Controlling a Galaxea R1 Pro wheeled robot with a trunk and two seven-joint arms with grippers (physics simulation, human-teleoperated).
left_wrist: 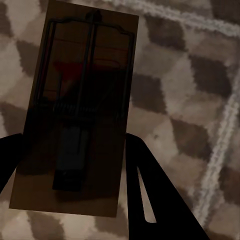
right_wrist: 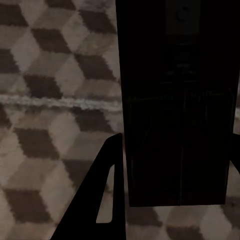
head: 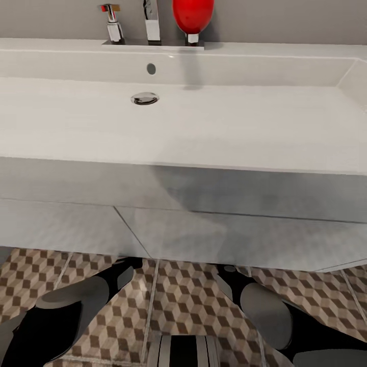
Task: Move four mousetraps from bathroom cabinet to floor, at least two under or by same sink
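My left gripper (left_wrist: 70,150) is shut on a mousetrap (left_wrist: 82,100), a brown wooden rectangle with dark wire parts, held close above the cube-patterned bathroom floor (left_wrist: 190,100). A second mousetrap (right_wrist: 175,100), in deep shadow, sits between the black fingers of my right gripper (right_wrist: 177,145), which is shut on it just over the floor (right_wrist: 50,100). In the head view the wide white sink (head: 204,132) is right in front of me, and both forearms (head: 61,316) (head: 270,316) reach down towards the floor (head: 188,306) below its front edge.
A chrome tap (head: 152,23) with a rounded red shape on its right-hand handle stands at the back of the basin. The sink's flat fronts (head: 219,239) overhang the tiles close to my arms. My own base (head: 183,351) shows at the picture's lower edge.
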